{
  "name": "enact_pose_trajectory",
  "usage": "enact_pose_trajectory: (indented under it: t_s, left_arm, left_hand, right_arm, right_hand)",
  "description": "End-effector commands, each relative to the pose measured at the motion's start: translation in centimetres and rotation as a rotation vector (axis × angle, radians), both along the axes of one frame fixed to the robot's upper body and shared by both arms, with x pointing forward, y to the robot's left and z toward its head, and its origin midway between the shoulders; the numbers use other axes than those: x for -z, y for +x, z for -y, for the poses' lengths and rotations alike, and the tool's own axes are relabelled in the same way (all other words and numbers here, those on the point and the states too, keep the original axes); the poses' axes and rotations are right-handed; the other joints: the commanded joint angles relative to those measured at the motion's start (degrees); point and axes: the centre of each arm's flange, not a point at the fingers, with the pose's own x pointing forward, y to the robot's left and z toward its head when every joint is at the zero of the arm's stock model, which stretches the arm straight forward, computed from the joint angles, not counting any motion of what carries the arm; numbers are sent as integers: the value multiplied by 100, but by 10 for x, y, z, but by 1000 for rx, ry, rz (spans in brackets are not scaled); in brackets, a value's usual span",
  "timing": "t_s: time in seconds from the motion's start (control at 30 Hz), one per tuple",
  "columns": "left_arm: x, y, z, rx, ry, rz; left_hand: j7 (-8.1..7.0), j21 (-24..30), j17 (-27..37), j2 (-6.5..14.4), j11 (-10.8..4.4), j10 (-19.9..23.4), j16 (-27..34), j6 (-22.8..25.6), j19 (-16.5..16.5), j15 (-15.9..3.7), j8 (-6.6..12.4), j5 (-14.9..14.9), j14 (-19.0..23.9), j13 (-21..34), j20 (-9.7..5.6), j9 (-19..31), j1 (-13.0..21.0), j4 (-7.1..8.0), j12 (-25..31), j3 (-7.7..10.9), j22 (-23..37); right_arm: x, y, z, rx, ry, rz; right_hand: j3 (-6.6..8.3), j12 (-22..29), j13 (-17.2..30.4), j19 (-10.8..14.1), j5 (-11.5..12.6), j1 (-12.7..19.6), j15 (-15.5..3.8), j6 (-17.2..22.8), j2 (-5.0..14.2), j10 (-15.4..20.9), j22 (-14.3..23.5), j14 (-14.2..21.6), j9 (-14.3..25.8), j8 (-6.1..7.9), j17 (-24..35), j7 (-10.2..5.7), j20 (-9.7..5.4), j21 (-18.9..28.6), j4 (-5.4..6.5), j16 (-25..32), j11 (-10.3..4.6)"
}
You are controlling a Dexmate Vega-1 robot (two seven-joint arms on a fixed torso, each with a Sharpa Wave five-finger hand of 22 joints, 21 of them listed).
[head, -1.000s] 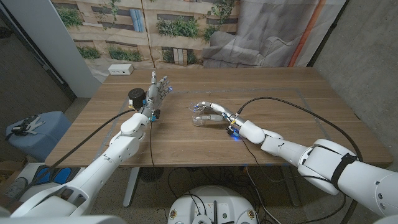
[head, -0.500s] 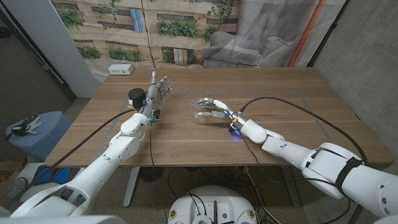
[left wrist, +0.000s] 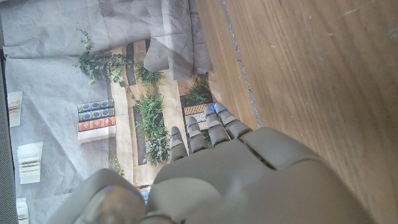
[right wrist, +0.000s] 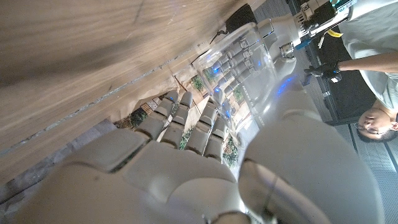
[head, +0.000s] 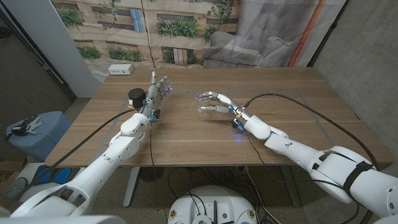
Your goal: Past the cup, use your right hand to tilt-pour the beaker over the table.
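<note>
While tilted, beaker point(head: 204, 103) sits in right hand point(head: 217, 104)

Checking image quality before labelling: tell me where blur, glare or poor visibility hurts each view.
Head view: even light, sharp; the clear beaker in the right hand is hard to make out against the table. Right wrist view: table streaked with blur, beaker see-through with blue glints. Left wrist view: the left hand is soft, close to the lens.

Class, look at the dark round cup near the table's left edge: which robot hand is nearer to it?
Left. The left hand stands just beside the dark round cup; the right hand, holding the clear beaker, is further off, mid-table.
</note>
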Motion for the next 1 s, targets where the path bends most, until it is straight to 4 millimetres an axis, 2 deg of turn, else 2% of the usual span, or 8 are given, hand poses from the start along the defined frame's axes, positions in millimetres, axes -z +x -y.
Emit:
enact_pose_trajectory:
  t_s: [0.03, 0.17, 0.27, 0.6, 0.8, 1.0]
  left_arm:
    - [0, 0, 0, 0, 0, 0]
    - [0, 0, 0, 0, 0, 0]
    - [0, 0, 0, 0, 0, 0]
    - [0, 0, 0, 0, 0, 0]
    - [0, 0, 0, 0, 0, 0]
    - [0, 0, 0, 0, 0, 0]
  left_hand:
    - [-23, -32, 11, 68, 11, 39, -6, 40, 46, 21, 0, 55, 39, 16, -32, 25, -10, 10, -2, -34, 7]
    - [-26, -35, 11, 69, 16, 34, -7, 42, 48, 20, 0, 55, 37, 16, -32, 25, -10, 10, -4, -38, 7]
    - [-26, -37, 11, 70, 17, 39, -7, 44, 48, 17, 0, 56, 37, 16, -33, 25, -9, 10, -2, -41, 7]
    - [-28, -43, 11, 74, 11, 37, -7, 46, 51, 21, 0, 57, 38, 16, -32, 25, -8, 10, -4, -51, 7]
    - [-25, -48, 11, 76, 16, 33, -9, 45, 50, 19, -1, 57, 34, 16, -31, 25, -8, 10, -5, -58, 8]
    - [-24, -51, 11, 78, 20, 38, -9, 46, 51, 18, -1, 58, 35, 16, -32, 26, -8, 10, -3, -64, 8]
  right_arm:
    - [-17, -6, 10, 22, -36, 27]
    - [-23, -8, 14, 31, -49, 46]
    - [-27, -10, 17, 47, -69, 62]
    - [-41, -15, 27, 93, -118, 97]
    - [-49, -19, 32, 132, -153, 135]
    - [-56, -22, 36, 156, -192, 164]
  right_hand:
    - [-22, 6, 22, 103, -5, 44, -671, 49, 35, 161, 10, 77, 6, 39, 25, 21, 14, 28, 12, 53, -57]
    - [-37, -1, 37, 159, -10, 44, -672, 44, 46, 188, 11, 111, 3, 46, 27, 47, 31, 39, 15, 79, -43]
    - [-56, -9, 54, 279, -14, 44, -679, 66, 53, 213, 14, 168, 0, 65, 31, 51, -13, 74, 15, 115, -30]
    - [-91, 3, 88, 326, -21, 34, -679, 151, 67, 313, 18, 252, -5, 114, 40, 96, -16, 67, 21, 175, -21]
    - [-116, 0, 118, 340, -25, 34, -703, 219, 84, 361, 18, 324, -9, 153, 47, 48, 0, 53, 22, 225, 3]
    - [-134, 15, 141, 352, -27, 30, -706, 262, 99, 433, 18, 364, -12, 177, 51, 70, 11, 45, 26, 256, -15]
